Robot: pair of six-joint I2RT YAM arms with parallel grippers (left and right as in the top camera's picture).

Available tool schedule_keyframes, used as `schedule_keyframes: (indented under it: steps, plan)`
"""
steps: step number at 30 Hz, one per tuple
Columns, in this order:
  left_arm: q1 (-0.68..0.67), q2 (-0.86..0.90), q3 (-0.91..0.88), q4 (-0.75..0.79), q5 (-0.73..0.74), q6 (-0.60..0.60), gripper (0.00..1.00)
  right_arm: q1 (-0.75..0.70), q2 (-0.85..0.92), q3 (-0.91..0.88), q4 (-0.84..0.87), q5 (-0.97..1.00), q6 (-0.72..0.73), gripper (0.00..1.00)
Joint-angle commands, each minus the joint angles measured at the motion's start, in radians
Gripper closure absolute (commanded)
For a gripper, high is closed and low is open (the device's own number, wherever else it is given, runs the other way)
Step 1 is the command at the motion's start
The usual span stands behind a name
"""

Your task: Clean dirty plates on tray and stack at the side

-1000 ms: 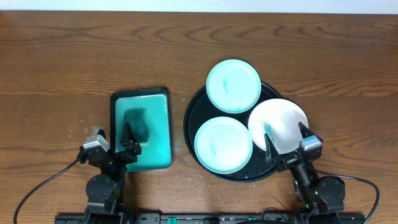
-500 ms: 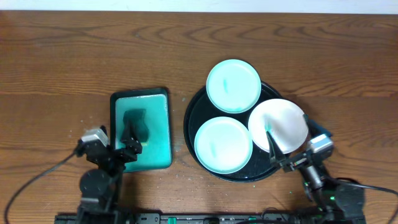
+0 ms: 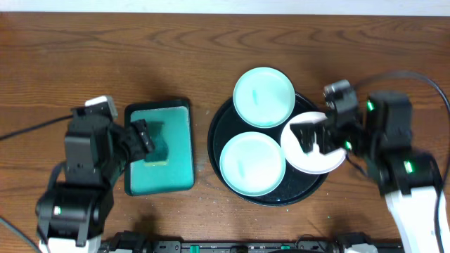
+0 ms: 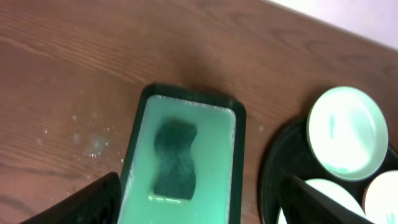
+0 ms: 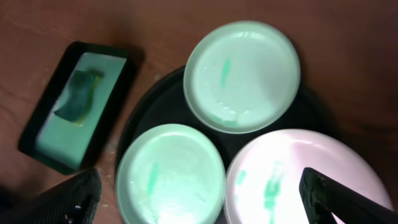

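Brown wooden desk (image 3: 105, 63). White plate (image 5: 305, 183) directly beneath right end effector (image 5: 202, 199), fingers spread wide. Sponge (image 4: 175, 158) ahead of spread left end effector (image 4: 199, 199), long axis pointing away.

The overhead camera looks straight down on the whole brown wooden table (image 3: 105, 63), both arms at the bottom edge. The left wrist camera looks down from fairly near at the rectangular teal tray (image 4: 186, 155), the round black tray (image 4: 280, 168) at its right edge. The right wrist camera looks down closer on the black tray's three small round plates (image 5: 242, 74), the teal tray at left. All three views share both trays.
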Motion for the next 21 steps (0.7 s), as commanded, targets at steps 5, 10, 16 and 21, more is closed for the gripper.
schedule_keyframes:
  steps: [5,10,16,21]
  plan:
    - [0.005,0.036,0.039,-0.039,0.08,0.002,0.19,0.014,0.208,0.031,0.074,-0.257,0.08,0.01]
    - [0.005,0.039,0.035,-0.081,0.08,0.002,0.19,0.092,0.285,0.027,-0.026,-0.056,0.085,0.1]
    - [0.005,0.106,-0.012,-0.107,0.081,0.001,0.19,0.242,0.334,-0.039,-0.195,0.193,0.22,0.51]
    - [0.005,0.201,-0.02,-0.108,0.086,-0.005,0.2,0.317,0.336,-0.192,-0.136,0.284,0.413,0.57]
